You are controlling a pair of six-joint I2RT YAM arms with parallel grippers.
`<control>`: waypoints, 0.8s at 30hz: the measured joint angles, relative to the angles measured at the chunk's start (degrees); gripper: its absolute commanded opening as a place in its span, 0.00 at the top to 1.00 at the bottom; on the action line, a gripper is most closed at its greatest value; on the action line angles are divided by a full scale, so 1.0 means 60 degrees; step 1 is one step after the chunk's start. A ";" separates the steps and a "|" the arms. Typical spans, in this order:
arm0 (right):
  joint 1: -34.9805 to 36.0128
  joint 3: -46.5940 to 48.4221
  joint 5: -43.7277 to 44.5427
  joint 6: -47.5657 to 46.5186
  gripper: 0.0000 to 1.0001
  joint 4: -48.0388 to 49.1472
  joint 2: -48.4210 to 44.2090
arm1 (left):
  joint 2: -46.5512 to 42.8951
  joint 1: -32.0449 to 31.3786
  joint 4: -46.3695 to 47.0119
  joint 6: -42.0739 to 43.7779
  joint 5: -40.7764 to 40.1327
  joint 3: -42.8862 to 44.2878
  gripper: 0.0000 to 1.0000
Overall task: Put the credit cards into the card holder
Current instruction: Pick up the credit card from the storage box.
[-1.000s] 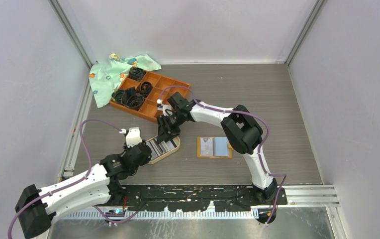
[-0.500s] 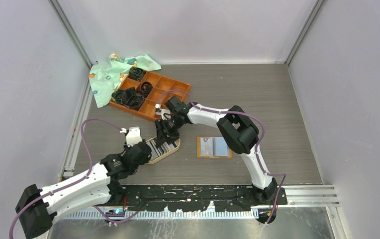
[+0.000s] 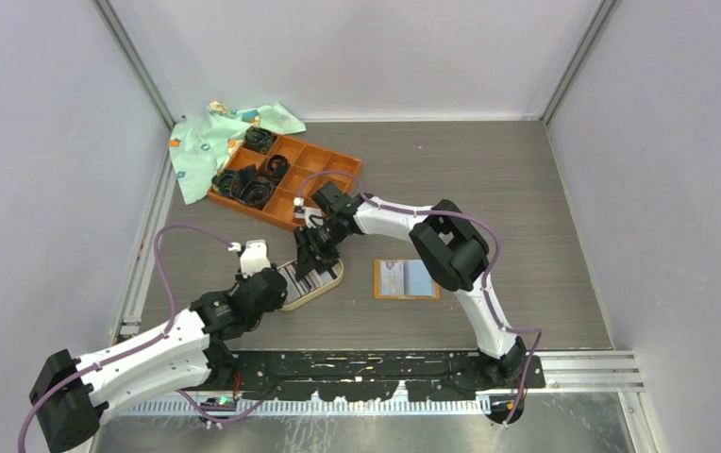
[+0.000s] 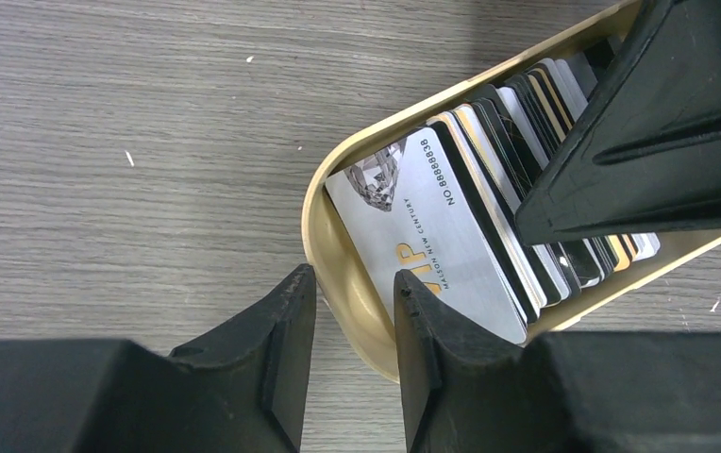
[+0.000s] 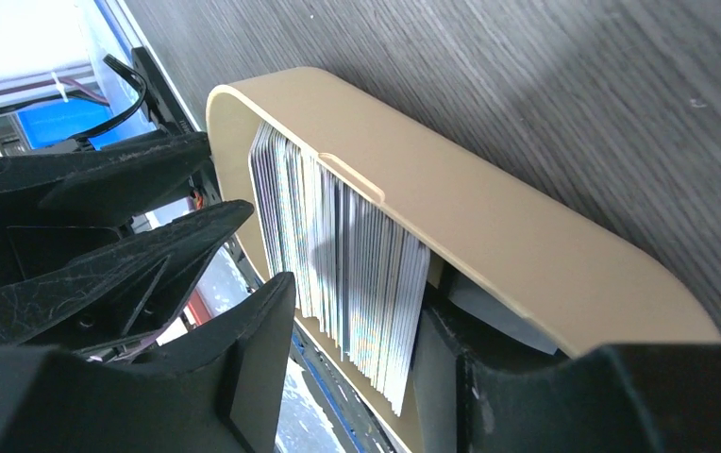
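Observation:
The credit cards (image 3: 300, 280) stand on edge as a stack in an oval tan dish (image 3: 324, 291) left of centre. The card holder (image 3: 407, 279) lies open and flat to the dish's right, orange with grey pockets. My left gripper (image 4: 352, 283) is closing on the dish's near rim (image 4: 324, 255), one finger outside and one inside beside a silver card (image 4: 432, 236). My right gripper (image 5: 357, 297) reaches down into the dish (image 5: 489, 217), open, with its fingers either side of several cards (image 5: 347, 255) and a gap at one finger. From above, the right gripper (image 3: 314, 260) hides part of the stack.
An orange-brown compartment tray (image 3: 338, 160) with black cable coils sits at the back left. A green patterned cloth (image 3: 206, 142) lies beside it. White enclosure walls close in on the left, back and right.
My right gripper has shifted a little left and down over the cards in the dish. The left arm, the dish and the card holder stay where they were.

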 measured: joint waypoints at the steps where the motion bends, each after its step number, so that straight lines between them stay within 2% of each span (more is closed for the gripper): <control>1: -0.0040 0.0000 -0.0011 0.0000 0.49 -0.0011 0.0000 | 0.0000 0.0000 0.0022 0.0000 0.0029 -0.0004 0.64; 16: -0.0583 -0.0058 -0.0051 -0.0237 0.53 -0.0433 -0.0339 | -0.0015 0.0007 0.0131 0.0000 0.0219 -0.0004 0.65; 24: -0.0652 -0.0058 0.0688 -0.0769 0.64 -0.0936 -0.0361 | -0.0015 0.0007 0.0127 0.0011 0.0219 0.0000 0.66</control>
